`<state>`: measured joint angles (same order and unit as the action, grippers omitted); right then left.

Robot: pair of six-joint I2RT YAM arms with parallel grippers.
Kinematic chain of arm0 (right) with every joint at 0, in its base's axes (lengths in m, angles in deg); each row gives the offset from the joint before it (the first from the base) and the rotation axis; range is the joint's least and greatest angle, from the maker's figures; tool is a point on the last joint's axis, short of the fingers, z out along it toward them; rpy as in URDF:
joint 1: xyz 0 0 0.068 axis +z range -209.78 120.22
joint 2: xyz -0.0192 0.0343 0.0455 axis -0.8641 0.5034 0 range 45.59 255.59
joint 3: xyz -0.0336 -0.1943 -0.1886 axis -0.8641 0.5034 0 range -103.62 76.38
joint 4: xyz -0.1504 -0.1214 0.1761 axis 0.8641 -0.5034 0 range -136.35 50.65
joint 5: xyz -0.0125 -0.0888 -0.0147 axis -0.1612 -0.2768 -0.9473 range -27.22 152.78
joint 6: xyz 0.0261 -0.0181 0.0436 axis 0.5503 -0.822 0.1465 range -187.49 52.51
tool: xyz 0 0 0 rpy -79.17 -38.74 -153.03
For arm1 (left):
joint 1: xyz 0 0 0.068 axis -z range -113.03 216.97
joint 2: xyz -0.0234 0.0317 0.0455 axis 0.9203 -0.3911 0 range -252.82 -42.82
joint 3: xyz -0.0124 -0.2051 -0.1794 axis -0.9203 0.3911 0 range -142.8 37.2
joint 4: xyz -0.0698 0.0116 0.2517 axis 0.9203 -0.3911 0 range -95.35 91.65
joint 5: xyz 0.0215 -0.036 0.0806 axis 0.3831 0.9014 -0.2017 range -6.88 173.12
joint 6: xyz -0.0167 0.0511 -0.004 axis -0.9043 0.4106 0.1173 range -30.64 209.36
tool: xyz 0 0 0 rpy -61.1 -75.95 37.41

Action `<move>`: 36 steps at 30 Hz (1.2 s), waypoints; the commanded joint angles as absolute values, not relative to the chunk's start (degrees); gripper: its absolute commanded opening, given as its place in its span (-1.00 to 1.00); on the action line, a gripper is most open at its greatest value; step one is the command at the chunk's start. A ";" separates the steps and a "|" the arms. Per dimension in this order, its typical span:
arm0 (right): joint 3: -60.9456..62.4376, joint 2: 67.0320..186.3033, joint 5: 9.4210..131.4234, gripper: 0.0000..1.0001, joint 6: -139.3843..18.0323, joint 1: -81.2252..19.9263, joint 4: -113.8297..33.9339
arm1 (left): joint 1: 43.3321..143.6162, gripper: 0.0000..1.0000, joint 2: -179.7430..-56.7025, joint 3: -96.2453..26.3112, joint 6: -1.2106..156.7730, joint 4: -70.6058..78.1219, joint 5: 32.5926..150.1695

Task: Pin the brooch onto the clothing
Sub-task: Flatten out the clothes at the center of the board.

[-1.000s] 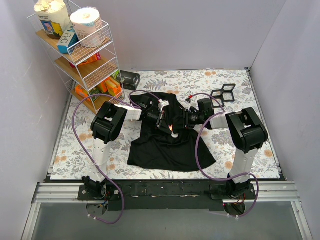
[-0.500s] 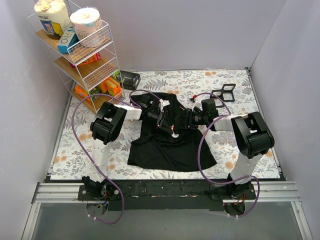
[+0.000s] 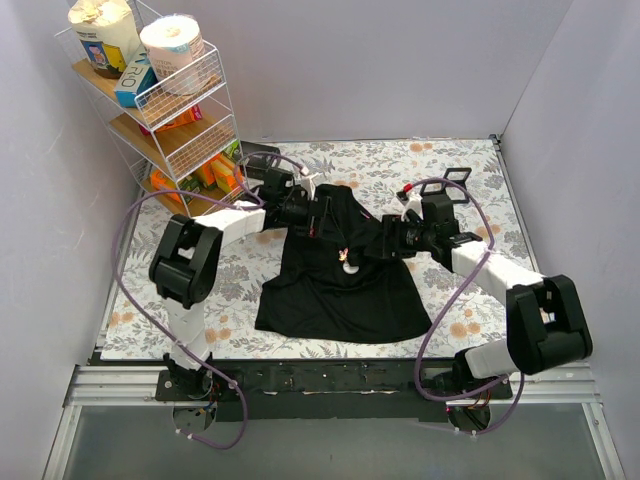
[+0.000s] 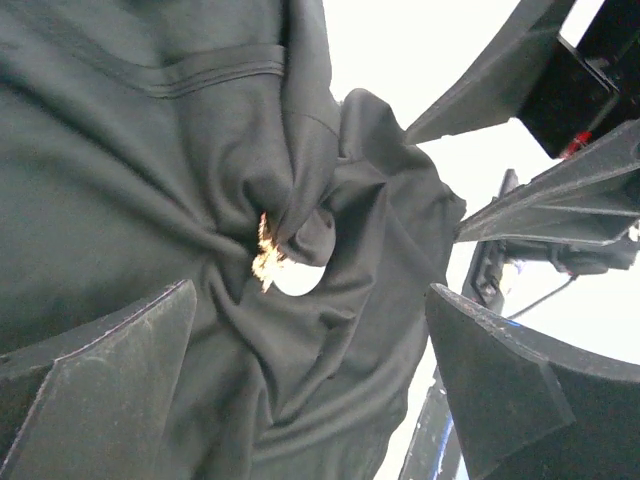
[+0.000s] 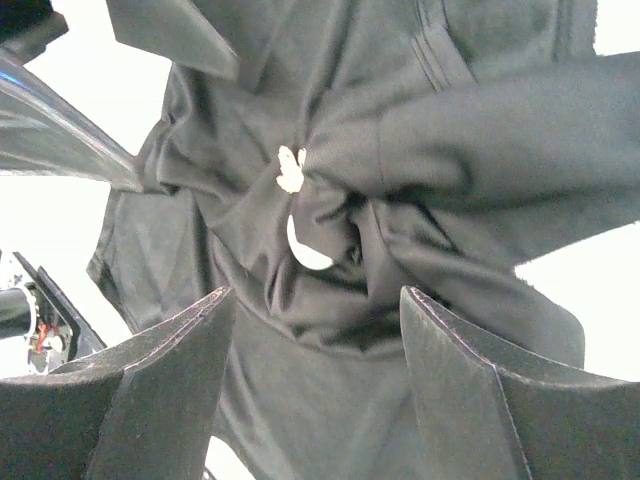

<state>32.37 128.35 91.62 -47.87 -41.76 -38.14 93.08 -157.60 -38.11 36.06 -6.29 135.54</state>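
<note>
While the brooch [image 3: 349,266] is sitting on the T-shirt's [image 3: 330,300] bunched middle, your left gripper [image 3: 316,216] is hovering released at its far-left part. Your right gripper [image 3: 386,243] is hovering at its right, fingers likewise spread and empty.

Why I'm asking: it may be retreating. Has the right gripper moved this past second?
Yes: the right gripper shifted rightward, toward the black frames, away from the brooch.

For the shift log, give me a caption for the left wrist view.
Open left pincer frames bunched black T-shirt, small pale brooch at the pucker.
</note>
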 commanded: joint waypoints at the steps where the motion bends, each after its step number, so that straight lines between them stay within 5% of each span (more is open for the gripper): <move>1: 35.24 121.54 83.29 0.48 -49.56 -41.93 -49.71 | 92.64 0.96 -143.03 -32.07 36.20 -8.27 119.88; 16: 44.12 112.30 63.06 0.38 -45.17 -41.67 -65.45 | 90.53 0.96 -108.31 4.84 13.52 -16.62 98.86; 28: 47.46 113.53 59.79 0.31 -42.62 -40.79 -63.70 | 90.71 0.96 -110.33 6.53 10.09 -23.75 91.30; 32: 48.95 112.12 62.34 0.10 -40.69 -40.18 -62.47 | 90.88 0.96 -108.21 5.04 9.99 -25.06 86.92; 36: 50.19 110.89 64.89 -0.44 -39.72 -39.48 -62.90 | 90.88 0.96 -108.99 4.33 11.75 -26.38 84.97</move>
<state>47.34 111.10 61.76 -42.08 -40.51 -60.78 90.90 -109.47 6.22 10.40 -22.97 90.32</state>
